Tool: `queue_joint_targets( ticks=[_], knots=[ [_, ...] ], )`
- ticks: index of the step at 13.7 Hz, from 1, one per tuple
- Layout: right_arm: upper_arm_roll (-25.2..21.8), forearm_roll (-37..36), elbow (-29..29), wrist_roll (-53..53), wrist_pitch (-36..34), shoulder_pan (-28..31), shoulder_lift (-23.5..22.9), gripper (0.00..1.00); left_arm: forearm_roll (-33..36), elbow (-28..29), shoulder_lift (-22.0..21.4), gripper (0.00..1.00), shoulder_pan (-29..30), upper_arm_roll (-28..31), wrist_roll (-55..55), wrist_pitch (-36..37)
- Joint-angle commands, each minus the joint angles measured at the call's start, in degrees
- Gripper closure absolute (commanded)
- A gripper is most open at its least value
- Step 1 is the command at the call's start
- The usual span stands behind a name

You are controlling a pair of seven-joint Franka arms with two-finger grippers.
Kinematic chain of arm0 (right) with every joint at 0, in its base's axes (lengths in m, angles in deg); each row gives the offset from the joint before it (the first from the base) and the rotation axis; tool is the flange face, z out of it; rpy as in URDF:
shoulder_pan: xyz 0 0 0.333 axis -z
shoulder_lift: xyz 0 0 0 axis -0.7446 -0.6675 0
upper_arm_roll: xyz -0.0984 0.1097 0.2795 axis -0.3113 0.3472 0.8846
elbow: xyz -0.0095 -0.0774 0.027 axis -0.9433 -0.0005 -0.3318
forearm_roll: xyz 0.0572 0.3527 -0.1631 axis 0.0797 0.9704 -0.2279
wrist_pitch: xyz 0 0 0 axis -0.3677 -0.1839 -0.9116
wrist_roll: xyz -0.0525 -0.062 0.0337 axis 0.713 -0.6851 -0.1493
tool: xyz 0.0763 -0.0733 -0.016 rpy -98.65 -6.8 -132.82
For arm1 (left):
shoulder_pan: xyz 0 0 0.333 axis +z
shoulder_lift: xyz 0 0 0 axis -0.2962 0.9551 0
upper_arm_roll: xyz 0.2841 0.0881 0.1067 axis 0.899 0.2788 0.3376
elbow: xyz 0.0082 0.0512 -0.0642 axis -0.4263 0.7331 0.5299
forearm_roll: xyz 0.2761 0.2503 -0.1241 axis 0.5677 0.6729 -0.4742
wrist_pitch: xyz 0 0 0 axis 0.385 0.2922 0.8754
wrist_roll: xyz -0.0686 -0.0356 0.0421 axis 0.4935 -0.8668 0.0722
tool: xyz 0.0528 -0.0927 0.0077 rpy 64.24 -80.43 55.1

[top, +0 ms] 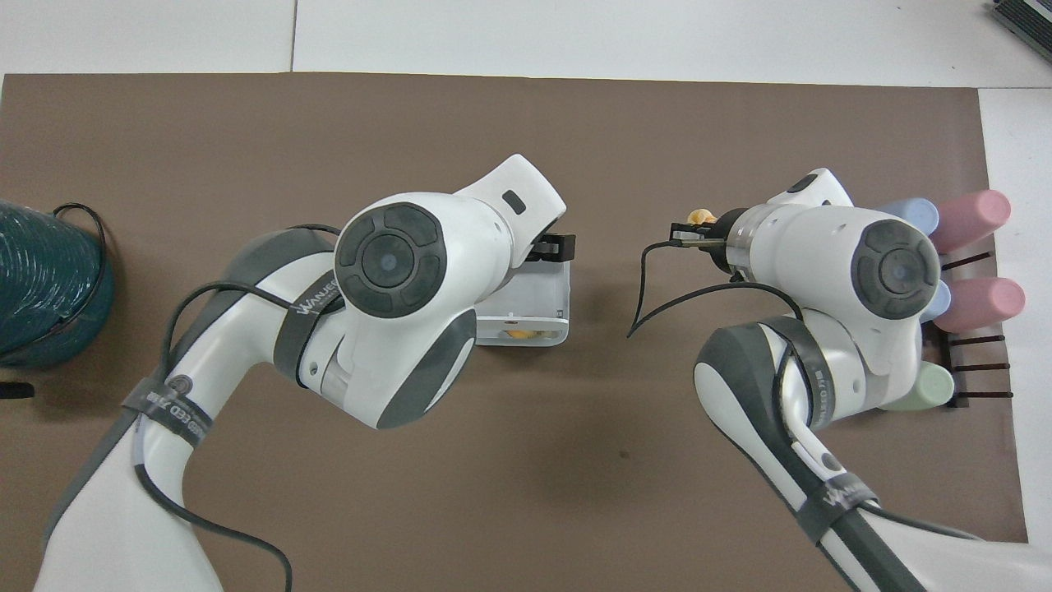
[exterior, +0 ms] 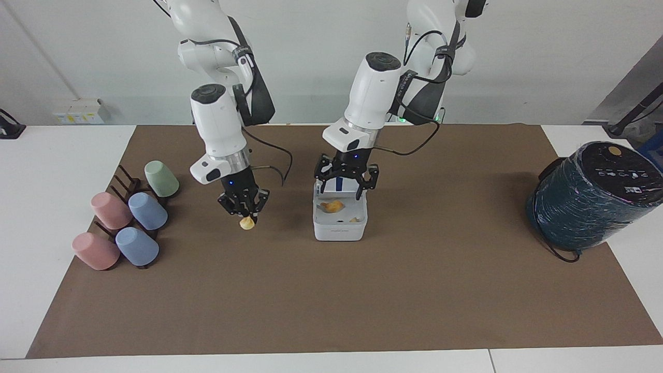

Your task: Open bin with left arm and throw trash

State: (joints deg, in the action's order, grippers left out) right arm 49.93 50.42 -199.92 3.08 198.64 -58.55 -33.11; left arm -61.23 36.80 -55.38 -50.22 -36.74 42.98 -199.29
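Bin [exterior: 340, 228] sits on the brown mat near the middle of the counter [exterior: 62, 150], about midway between the two short edges and somewhat closer to the robots' long edge. Lid stands open and upright on the robots' side, blue stripe showing on its inner face. Two yellow-tan scraps lie inside: a larger piece [exterior: 332, 206] toward the lid, a smaller bit [exterior: 355, 219] near the front wall.

Left tool [exterior: 346, 182] hangs directly over the open bin, fingers spread wide apart, nothing between them. In the overhead view the left arm's wrist covers most of the bin [top: 544, 306]; only its rim and a corner of the interior show.

Right tool [exterior: 243, 206] is raised above the mat, between the bin and the cup rack, fingers pinched together on a third scrap [exterior: 247, 223] that hangs below the tips, clear of the mat.

Cup rack [exterior: 123, 182] with pink, blue and green cups lies toward the right arm's short edge. Dark-teal wrapped cylinder [exterior: 590, 199] stands at the left arm's short edge.
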Motion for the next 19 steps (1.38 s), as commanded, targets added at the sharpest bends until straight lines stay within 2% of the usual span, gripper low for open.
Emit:
queue_joint_targets(
  ticks=[1, 5, 9, 12, 13, 14, 15, 16, 19],
  knots=[
    [0.96, 0.32, 2.6, 1.4, -3.02, -0.11, 2.15, 1.0, 0.05, -6.35, 0.14, 0.0, 5.37, -0.16, 1.43, 11.11],
    [1.58, 0.49, 7.01, 2.88, -4.7, -3.09, 0.57, 1.0, 0.48, -8.66, -0.82, 0.0, 14.25, 0.45, 11.17, 18.24],
    [1.58, -0.47, 17.46, 12.46, -7.95, -11.17, -8.11, 1.0, 1.63, -9.54, -4.32, 0.0, 23.04, 0.81, 26.19, 23.7],
    [1.58, -1.09, 19.85, 13.26, -7.78, -15.04, -12.17, 1.0, 3.9, -9.54, -6.09, 0.0, 26.04, 0.81, 31.58, 28.36],
    [1.58, -1.44, 19.94, 13.44, -7.52, -15.84, -13.05, 0.89, 4.17, -9.36, -6.88, 0.0, 26.31, 0.72, 32.28, 30.28],
    [1.58, -1.62, 19.94, 13.44, -7.6, -16.37, -13.49, 0.7, 4.18, -9.45, -7.32, 0.0, 26.4, 0.81, 32.55, 32.04],
    [1.58, -1.79, 19.76, 13.53, -8.04, -16.72, -13.5, 0.24, 4.18, -9.36, -8.2, 0.0, 26.4, 0.72, 32.55, 33.45],
    [1.58, -1.79, 19.59, 13.88, -8.65, -16.81, -13.5, 0.0, 4.09, -9.1, -8.9, 0.0, 26.4, 0.72, 32.55, 34.34],
    [1.49, -2.23, 19.67, 14.76, -12.0, -17.87, -13.23, 0.0, 4.09, -8.13, -10.49, 0.0, 26.4, 0.72, 32.55, 35.05]
  ],
)
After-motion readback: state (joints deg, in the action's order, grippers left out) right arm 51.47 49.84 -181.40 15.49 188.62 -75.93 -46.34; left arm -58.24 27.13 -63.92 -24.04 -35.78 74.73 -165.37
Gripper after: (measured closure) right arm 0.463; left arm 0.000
